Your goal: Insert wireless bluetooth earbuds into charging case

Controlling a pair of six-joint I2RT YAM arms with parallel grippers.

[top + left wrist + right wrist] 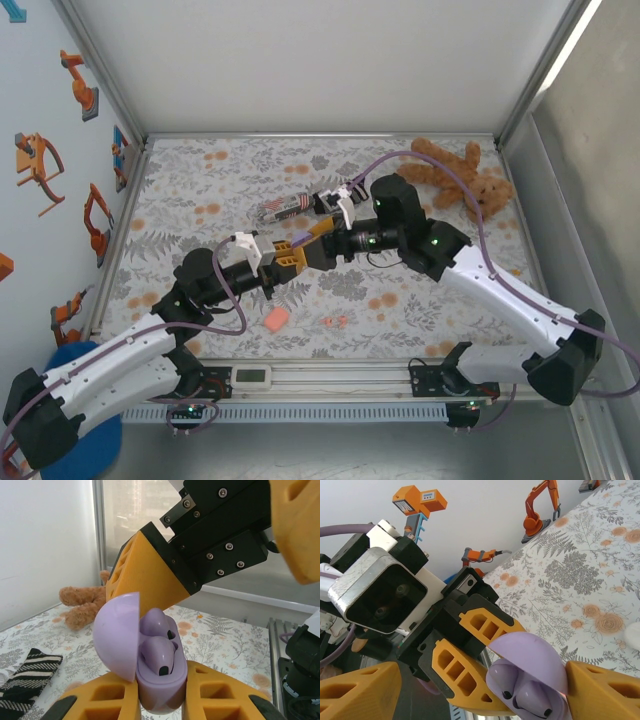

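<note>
Looks like the left gripper (pixel 160 704) pinches the purple case (pixel 162 690) upright, lid (pixel 117 635) open, so the right gripper (pixel 485 692), jaws spread at its 2 o'clock, can press the earbuds (pixel 159 655) home.

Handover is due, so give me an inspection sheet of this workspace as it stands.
Surface: floral cloth, flat.
Job's things: purple case with lid open and two purple earbuds seated; coral-red earbuds and salmon-orange case loose on the cloth.
Clutter: teddy bear, striped item.
Grippers: left gripper shut on the purple case; right gripper open, fingers either side of it.
Cables: purple cables along both arms.
Surroundings: white walls, robot stickers on the left one.
</note>
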